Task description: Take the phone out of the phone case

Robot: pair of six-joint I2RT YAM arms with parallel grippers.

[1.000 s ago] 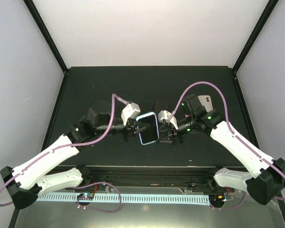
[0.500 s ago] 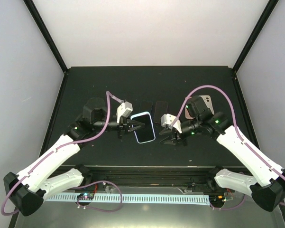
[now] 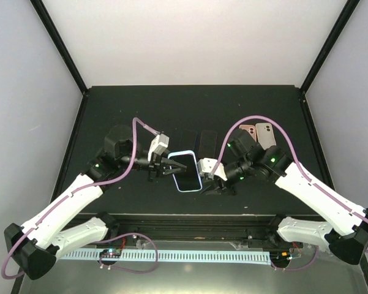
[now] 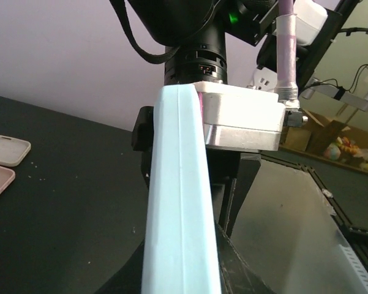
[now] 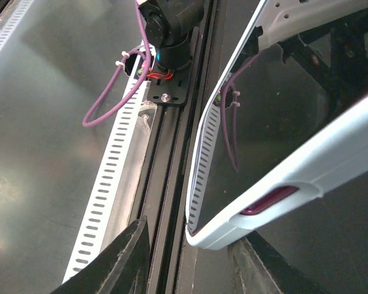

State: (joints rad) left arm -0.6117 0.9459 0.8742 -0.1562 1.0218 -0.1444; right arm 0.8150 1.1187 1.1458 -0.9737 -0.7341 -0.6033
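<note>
Here's the phone (image 3: pixel 185 169), screen up and dark, sitting in its pale blue case (image 4: pixel 180 202) and held up near the middle of the black worktop (image 3: pixel 110 110), a little toward the near edge. The left claw (image 3: pixel 166 164) is clamped on the case along its left long edge. From that wrist the blue rim runs straight up the middle of the view, edge-on, with the right arm's wrist just beyond its far end. And the right claw (image 5: pixel 190 245) is in low at the phone's near right corner. Its fingers (image 5: pixel 125 257) stand apart, one on each side of that rounded corner, and daylight shows on the left side, so it's not clamped on anything. Whether the other finger touches the rim I can't tell. A pink side button (image 5: pixel 269 199) shows on the long edge just above that corner. Moving outward, two dark slabs (image 3: pixel 199 142) lie flat just behind the phone's far end, close but clear of it. Two pale cases (image 3: pixel 259 133) lie side by side off to the right rear, well apart from the action and behind the right arm's elbow. Bare black worktop opens up behind and to the left. The perforated rail (image 5: pixel 110 202) runs along the near edge, well in front of the right claw.
</note>
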